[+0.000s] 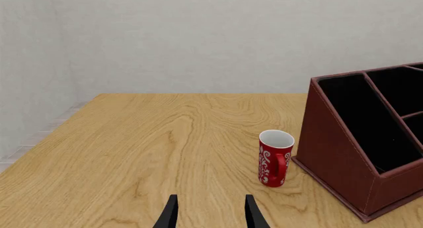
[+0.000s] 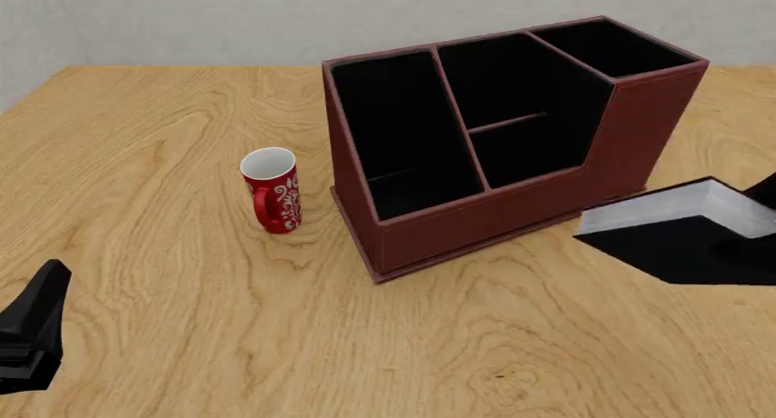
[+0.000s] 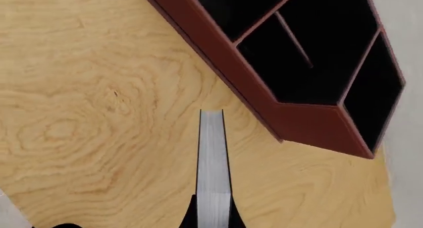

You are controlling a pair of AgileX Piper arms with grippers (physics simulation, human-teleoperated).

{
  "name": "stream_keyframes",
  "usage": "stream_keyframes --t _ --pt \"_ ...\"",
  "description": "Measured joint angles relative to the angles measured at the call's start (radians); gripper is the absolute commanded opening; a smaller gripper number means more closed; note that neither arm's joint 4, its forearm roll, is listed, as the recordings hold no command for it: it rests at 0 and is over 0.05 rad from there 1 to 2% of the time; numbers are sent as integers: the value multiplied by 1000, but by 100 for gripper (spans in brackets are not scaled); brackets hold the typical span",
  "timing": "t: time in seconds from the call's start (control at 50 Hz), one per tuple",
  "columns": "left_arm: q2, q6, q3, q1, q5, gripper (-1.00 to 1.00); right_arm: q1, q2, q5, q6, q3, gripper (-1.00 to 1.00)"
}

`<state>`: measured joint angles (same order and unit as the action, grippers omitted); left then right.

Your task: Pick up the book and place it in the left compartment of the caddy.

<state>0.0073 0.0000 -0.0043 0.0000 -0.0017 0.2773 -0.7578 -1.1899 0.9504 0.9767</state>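
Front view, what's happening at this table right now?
The right end effector is shut on the book, holding it in the air to the right of the caddy. The left compartment has nothing in it yet. The left end effector is open and idle, with a red mug standing left of the caddy.

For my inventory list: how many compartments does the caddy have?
4. On the caddy: the left compartment, a long slot; two short middle slots, front and back; one at right.

Left compartment open from above, mug just beside caddy, bare table elsewhere
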Motion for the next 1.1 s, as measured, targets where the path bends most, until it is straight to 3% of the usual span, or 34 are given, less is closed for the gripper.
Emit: stream_keyframes --t 0.24,0.54,0.8,1.1 --pt "0 0 0 0 0 100 170 -90 -25 -255 156 -100" --pt "0 0 0 0 0 100 372 -251 -30 -506 367 -100" --pt "0 0 0 0 0 100 471 -376 -30 -619 518 -100" --pt "0 0 0 0 0 100 476 -493 -30 -654 635 -100"
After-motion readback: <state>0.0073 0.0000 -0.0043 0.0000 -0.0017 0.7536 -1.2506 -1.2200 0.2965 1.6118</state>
